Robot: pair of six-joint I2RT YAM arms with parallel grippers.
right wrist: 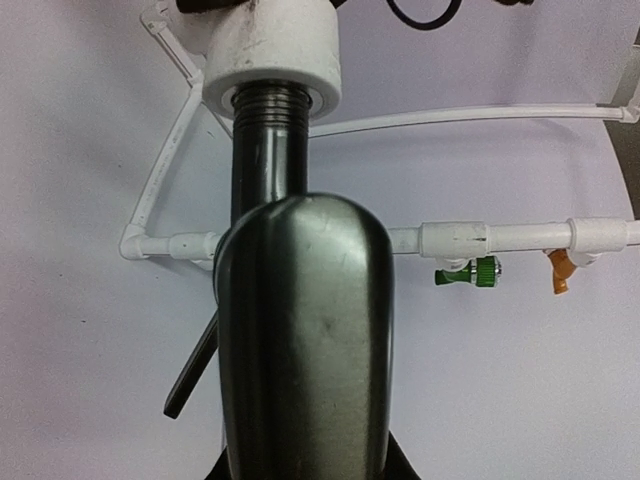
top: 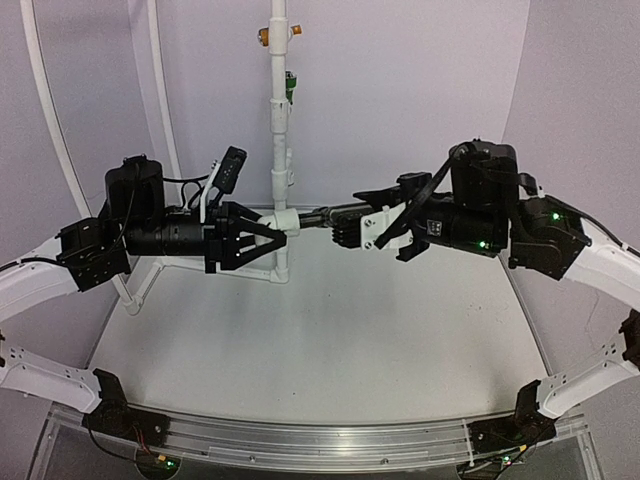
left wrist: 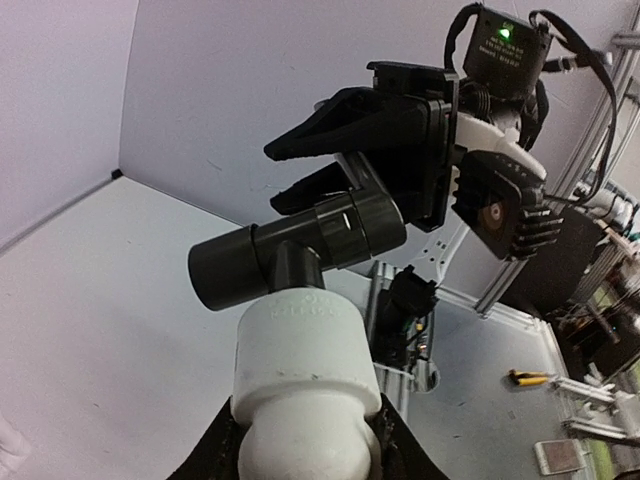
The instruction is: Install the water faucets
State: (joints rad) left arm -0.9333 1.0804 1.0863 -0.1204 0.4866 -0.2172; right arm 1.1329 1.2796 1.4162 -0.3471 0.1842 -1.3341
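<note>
Small black metal tap (top: pixel 322 213) w/ long stem lies level, long axis pointing straight out from the right jaws, which look clamped on its body. Its threaded tip (right wrist: pixel 270 100) sits in the white plastic socket (top: pixel 287 222) that the left jaws grip, opposite. Pale tabletop (top: pixel 320 340) is well below both jaws; tall white pipe (top: pixel 277 110) stands just behind.

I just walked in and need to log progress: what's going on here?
The left gripper holds the white pipe fitting, while the right gripper holds the black faucet with its threaded end in the fitting's mouth. Some thread shows, so it looks not fully screwed in.
</note>
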